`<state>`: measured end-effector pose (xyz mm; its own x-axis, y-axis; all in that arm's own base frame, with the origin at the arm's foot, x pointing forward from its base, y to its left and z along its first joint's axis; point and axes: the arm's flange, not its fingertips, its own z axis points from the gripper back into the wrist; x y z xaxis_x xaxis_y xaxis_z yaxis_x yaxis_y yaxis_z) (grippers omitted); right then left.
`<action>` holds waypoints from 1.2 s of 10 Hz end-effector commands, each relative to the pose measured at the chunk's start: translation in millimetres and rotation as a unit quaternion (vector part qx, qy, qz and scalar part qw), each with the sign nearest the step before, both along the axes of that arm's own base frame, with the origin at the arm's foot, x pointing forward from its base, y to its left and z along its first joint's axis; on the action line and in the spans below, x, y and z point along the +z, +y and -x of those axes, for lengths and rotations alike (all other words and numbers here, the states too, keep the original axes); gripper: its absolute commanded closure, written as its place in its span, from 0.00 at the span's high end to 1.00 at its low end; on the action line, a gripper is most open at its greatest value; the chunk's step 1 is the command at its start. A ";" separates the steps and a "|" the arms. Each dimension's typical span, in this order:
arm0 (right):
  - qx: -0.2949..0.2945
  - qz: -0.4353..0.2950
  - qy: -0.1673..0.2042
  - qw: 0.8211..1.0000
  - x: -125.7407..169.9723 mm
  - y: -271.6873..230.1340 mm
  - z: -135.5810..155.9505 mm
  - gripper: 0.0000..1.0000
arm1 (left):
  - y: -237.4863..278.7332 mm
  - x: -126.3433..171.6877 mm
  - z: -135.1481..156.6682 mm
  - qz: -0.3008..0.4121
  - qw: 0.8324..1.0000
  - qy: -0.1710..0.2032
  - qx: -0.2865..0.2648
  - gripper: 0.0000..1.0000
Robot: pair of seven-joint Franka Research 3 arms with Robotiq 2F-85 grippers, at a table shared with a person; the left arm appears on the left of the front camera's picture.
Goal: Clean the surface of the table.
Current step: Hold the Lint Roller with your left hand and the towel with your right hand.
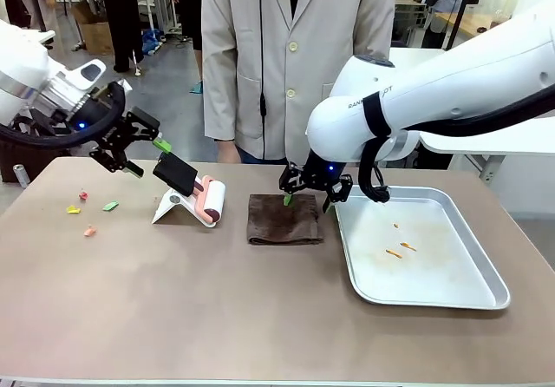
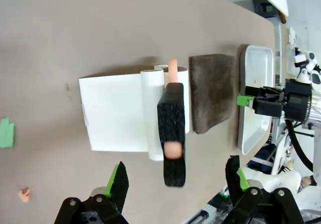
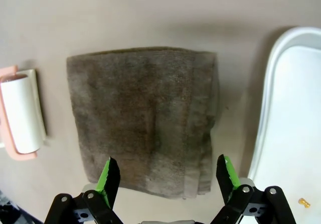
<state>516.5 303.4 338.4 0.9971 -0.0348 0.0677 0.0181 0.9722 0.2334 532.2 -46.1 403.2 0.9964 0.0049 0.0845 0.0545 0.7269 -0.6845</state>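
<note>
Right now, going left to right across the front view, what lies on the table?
Small coloured scraps → white lint roller with black handle on a white stand → folded dark brown towel → shiny silver metal tray.

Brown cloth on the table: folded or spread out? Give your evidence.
Folded. The cloth is a thick, compact rectangle with stacked layer edges along one side.

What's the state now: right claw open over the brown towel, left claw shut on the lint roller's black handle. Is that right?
Not quite. The left claw is open, not shut: the left wrist view shows its green pads spread wide, with the lint roller's black handle lying beyond them, ungripped. The right claw is indeed open over the brown towel.
</note>
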 end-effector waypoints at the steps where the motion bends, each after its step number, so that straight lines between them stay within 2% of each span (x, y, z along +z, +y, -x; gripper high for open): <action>1: -0.012 0.035 0.006 0.999 0.0 13.1 -10.0 1.00 | -12.3 -2.4 -15.4 -0.009 1.000 0.025 0.006 1.00; 5: -0.014 0.075 0.014 0.997 -12.3 25.2 -15.6 1.00 | -39.0 -14.0 -18.5 -0.009 0.999 0.030 -0.006 1.00; 8: -0.018 0.068 0.016 0.997 -13.6 23.7 -16.7 1.00 | -40.9 -13.8 -15.8 -0.008 0.999 0.035 -0.003 1.00; 12: -0.038 0.120 0.025 0.992 -10.5 35.9 -11.4 1.00 | -36.3 -22.7 -18.6 -0.011 1.000 0.020 -0.015 1.00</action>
